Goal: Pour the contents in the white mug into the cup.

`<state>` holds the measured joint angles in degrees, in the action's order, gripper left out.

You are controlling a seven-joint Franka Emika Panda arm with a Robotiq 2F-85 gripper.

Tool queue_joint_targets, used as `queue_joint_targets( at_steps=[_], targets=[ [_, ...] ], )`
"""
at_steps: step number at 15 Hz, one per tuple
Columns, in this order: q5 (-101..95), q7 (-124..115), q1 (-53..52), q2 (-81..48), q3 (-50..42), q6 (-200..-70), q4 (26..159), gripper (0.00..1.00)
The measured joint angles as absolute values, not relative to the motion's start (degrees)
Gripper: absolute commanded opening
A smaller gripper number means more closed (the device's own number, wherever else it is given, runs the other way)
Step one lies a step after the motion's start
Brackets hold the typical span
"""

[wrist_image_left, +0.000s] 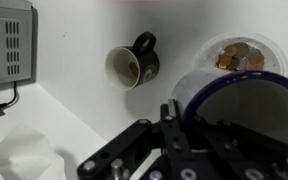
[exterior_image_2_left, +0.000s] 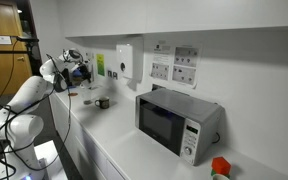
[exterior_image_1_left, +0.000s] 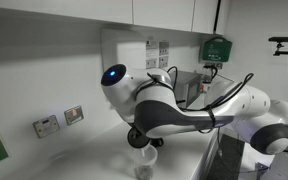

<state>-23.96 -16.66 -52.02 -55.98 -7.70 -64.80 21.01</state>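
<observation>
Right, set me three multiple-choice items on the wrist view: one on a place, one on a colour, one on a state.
1. Where does the dark mug stand?
A. left of the cup
B. right of the cup
C. inside the cup

2. What colour are the cup's contents?
A. green
B. brown
C. blue

3. The gripper is:
A. open and empty
B. shut on the white mug
C. shut on the cup

Answers:
1 A: the dark mug sits left of the cup, apart from it.
2 B: brown pieces show inside it.
3 B: the white mug's rim sits right at the fingers, held.
</observation>
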Motion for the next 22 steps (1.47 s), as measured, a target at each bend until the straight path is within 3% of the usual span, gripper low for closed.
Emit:
queue_joint_targets(
  at_steps=[10,22],
  targets=[
    [-20.5,-19.6,-50.5,-55.4,-7.7,-66.4,20.7,0.01],
    [-21.0,-19.6,-56.3,-52.3,-8.8,-60.7,20.7,0.01]
  ],
)
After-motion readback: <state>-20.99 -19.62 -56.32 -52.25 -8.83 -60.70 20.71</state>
